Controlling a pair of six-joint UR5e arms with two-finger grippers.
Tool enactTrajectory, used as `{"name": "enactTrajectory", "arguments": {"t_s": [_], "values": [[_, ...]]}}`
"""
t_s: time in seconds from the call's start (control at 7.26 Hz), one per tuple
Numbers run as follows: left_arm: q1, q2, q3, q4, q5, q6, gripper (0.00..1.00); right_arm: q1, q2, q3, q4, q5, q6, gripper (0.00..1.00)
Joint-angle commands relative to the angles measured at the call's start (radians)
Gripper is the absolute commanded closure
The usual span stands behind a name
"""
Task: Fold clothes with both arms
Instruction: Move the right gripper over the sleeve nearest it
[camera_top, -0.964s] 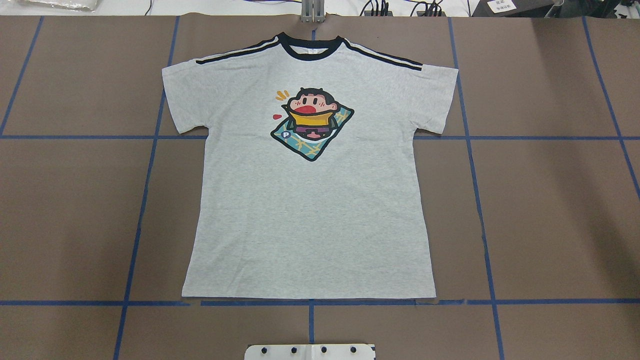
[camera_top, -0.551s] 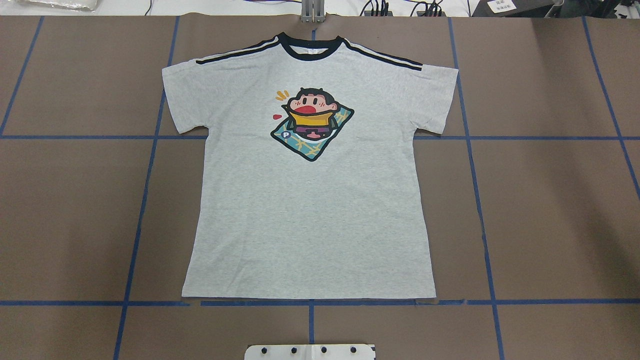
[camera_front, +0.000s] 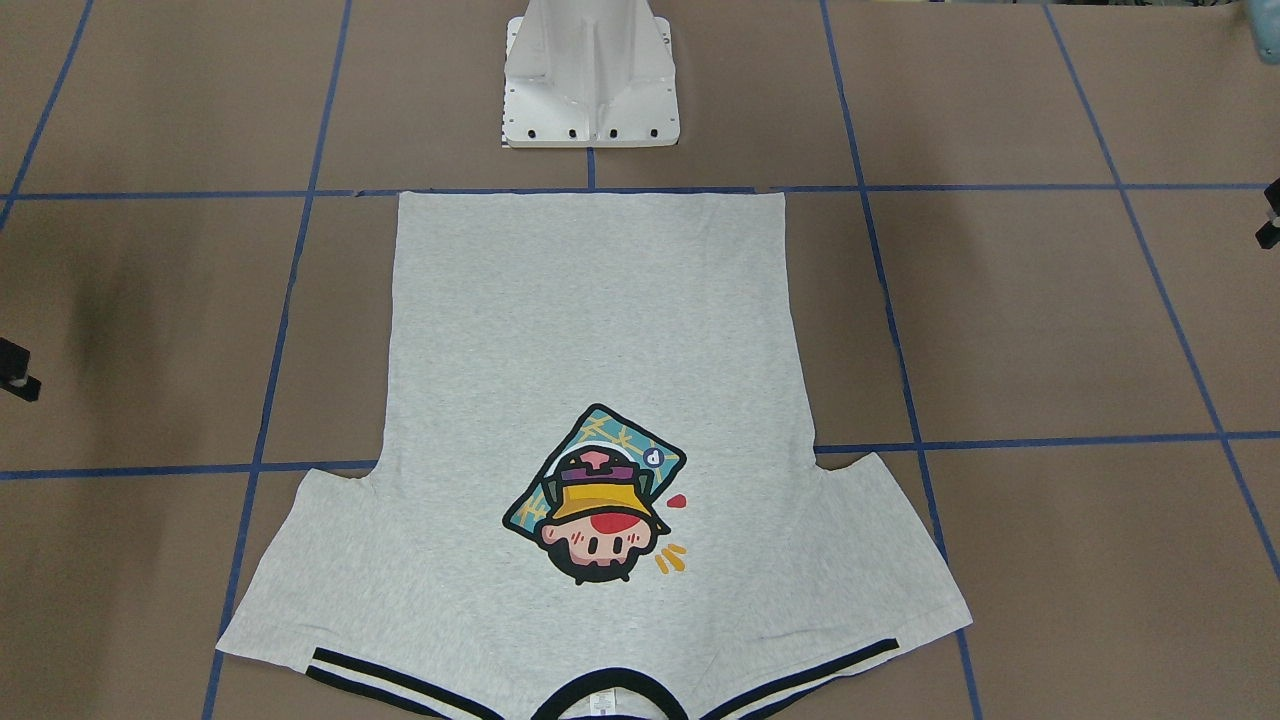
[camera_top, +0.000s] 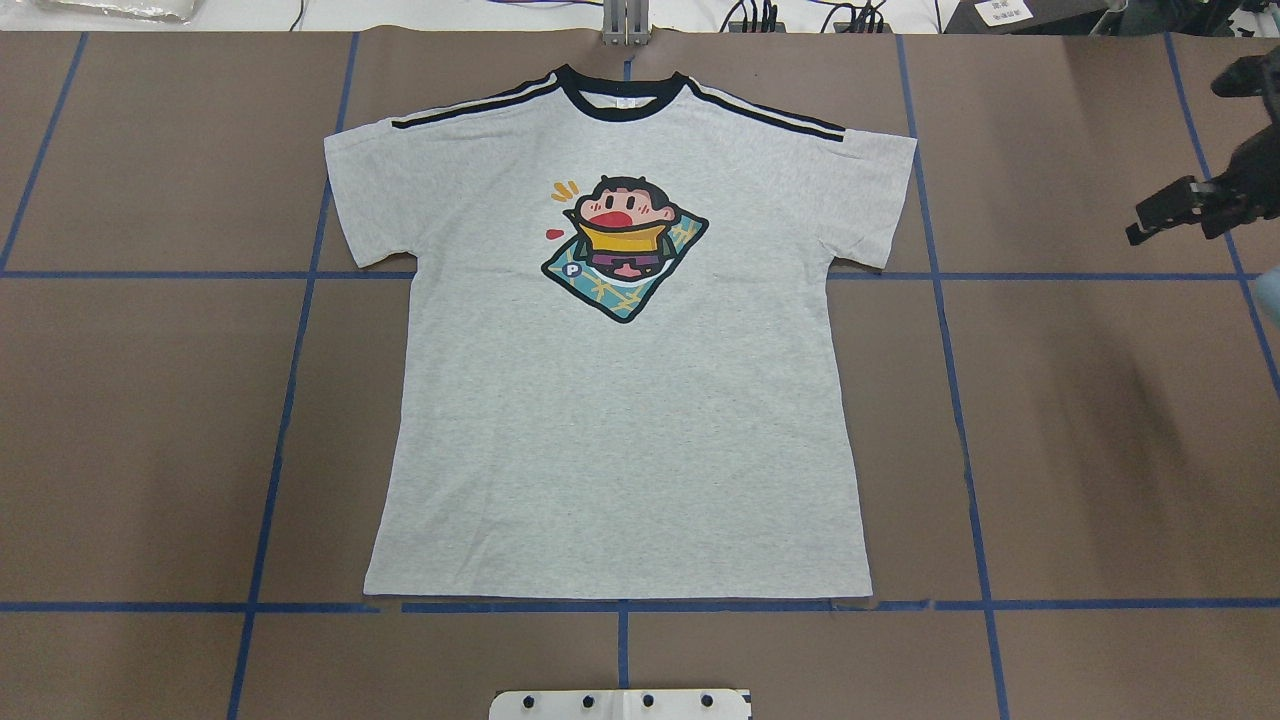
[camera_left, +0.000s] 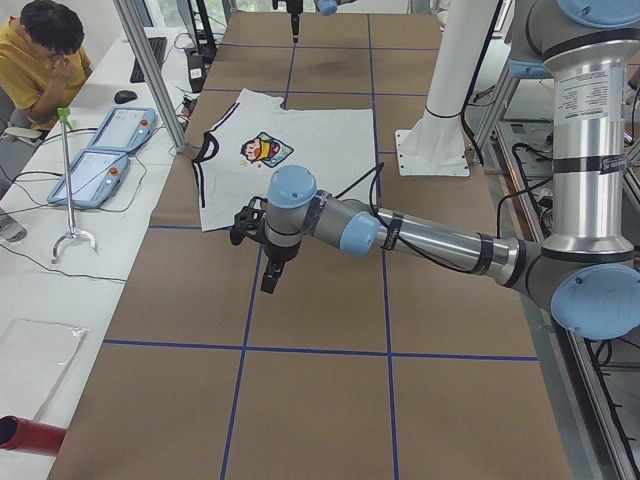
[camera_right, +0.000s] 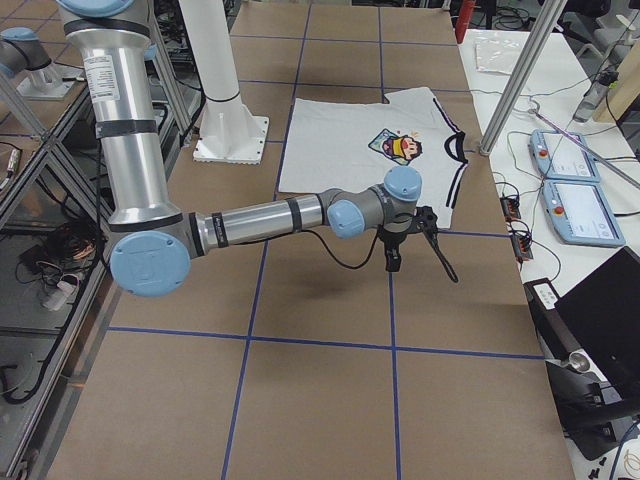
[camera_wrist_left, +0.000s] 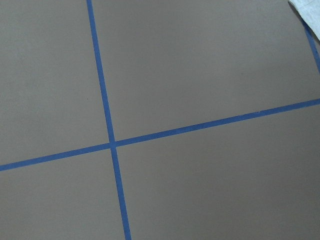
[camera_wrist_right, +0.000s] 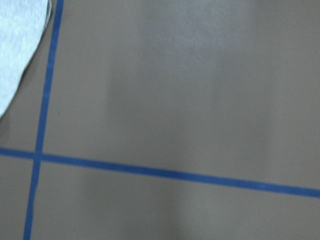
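Newly in at the right edge of the overhead frame: right fingers (camera_top: 1160, 215), hovering over bare bench (camera_top: 150, 420), well apart from the nearest sleeve. Seemingly spread, though hard to judge so close to the edge. Left fingers (camera_left: 270, 278) hanging above the bench, centre-left of the left side view; spread or pressed together, cannot tell. T-shirt (camera_top: 620, 450) flat as before, print up, mid-frame overhead, collar toward the top, hem along a blue tape line (camera_top: 1100, 603).
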Motion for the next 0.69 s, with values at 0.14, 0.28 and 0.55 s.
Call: {"name": "enactTrajectory", "arguments": {"t_s": [0.14, 0.28, 0.55], "values": [[0.001, -0.007, -0.007, -0.025, -0.003, -0.002, 0.00, -0.085, 0.258, -0.378, 0.379, -0.083, 0.312, 0.02], [0.000, -0.010, -0.018, -0.030, -0.003, -0.008, 0.01, -0.102, 0.301, -0.433, 0.412, -0.107, 0.373, 0.02], [0.001, -0.013, -0.018, -0.062, -0.001, -0.018, 0.01, -0.172, 0.373, -0.490, 0.422, -0.216, 0.379, 0.08]]}}
